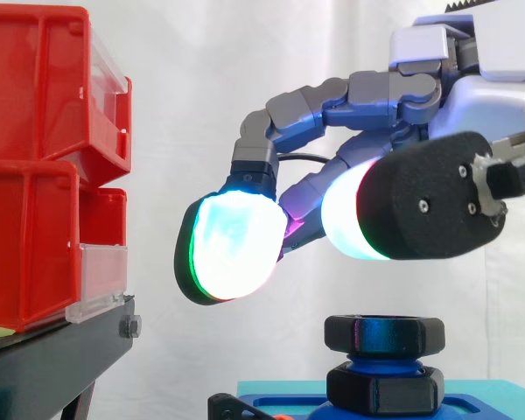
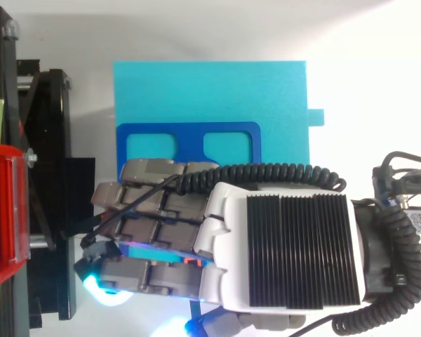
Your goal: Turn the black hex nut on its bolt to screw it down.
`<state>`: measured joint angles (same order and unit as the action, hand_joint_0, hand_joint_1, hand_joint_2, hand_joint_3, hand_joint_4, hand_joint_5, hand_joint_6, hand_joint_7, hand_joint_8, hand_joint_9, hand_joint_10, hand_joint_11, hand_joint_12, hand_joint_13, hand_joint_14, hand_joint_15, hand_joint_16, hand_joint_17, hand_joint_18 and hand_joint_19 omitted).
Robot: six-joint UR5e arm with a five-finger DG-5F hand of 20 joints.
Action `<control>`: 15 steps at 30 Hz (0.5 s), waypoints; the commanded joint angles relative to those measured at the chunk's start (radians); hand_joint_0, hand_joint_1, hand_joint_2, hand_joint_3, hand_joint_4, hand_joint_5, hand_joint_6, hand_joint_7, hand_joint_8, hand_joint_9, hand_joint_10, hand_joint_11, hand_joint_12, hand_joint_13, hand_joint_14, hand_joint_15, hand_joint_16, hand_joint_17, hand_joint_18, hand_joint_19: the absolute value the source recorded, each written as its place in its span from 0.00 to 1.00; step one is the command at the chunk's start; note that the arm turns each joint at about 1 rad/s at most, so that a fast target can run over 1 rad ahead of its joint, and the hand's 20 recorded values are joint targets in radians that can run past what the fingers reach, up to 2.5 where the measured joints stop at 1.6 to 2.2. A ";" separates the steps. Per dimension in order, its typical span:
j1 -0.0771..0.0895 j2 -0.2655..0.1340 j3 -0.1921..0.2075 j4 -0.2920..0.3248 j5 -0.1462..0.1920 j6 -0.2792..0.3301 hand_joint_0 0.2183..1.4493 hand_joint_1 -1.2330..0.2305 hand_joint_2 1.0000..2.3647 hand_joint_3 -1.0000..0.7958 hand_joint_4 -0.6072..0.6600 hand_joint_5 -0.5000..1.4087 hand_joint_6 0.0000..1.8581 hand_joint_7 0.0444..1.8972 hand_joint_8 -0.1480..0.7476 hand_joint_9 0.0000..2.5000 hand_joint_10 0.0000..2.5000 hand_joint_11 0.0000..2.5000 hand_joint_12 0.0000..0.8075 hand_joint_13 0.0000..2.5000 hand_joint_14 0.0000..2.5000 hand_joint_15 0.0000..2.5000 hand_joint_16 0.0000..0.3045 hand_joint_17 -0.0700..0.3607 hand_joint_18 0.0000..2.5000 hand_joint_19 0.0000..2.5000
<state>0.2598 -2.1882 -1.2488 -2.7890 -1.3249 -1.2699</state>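
Observation:
A black hex nut (image 1: 384, 333) sits on a blue bolt (image 1: 383, 356) standing upright near the bottom of the side view, with a second black nut (image 1: 384, 389) lower on the thread at the blue fixture (image 1: 472, 405). My hand (image 1: 420, 114) hovers just above the top nut, apart from it. Its fingers are loosely bent, glowing pads (image 1: 232, 248) pointing down and left, holding nothing. From above, the hand (image 2: 288, 253) covers the nut and bolt.
Red bins (image 1: 44, 166) stack on a black stand (image 1: 61, 359) at the left. A cyan block (image 2: 210, 91) carries a dark blue frame (image 2: 189, 130) with two cut-outs. A white curtain hangs behind.

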 commanded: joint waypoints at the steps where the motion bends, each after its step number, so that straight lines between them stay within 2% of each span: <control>1: 0.001 -0.002 0.003 -0.003 -0.007 0.000 0.26 0.52 0.00 0.28 0.67 0.22 0.27 0.60 0.49 0.24 0.00 0.04 0.39 0.21 0.00 0.00 0.13 0.37 0.17 0.05; 7: -0.001 -0.002 0.003 -0.023 -0.025 -0.008 0.26 0.53 0.00 0.28 0.66 0.23 0.27 0.64 0.49 0.25 0.00 0.04 0.38 0.21 0.00 0.01 0.13 0.37 0.18 0.05; 15: -0.016 -0.002 0.003 -0.034 -0.068 -0.066 0.26 0.53 0.00 0.28 0.67 0.23 0.27 0.63 0.49 0.25 0.00 0.04 0.38 0.21 0.00 0.01 0.13 0.37 0.18 0.06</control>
<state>0.2491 -2.1905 -1.2456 -2.8217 -1.3785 -1.3157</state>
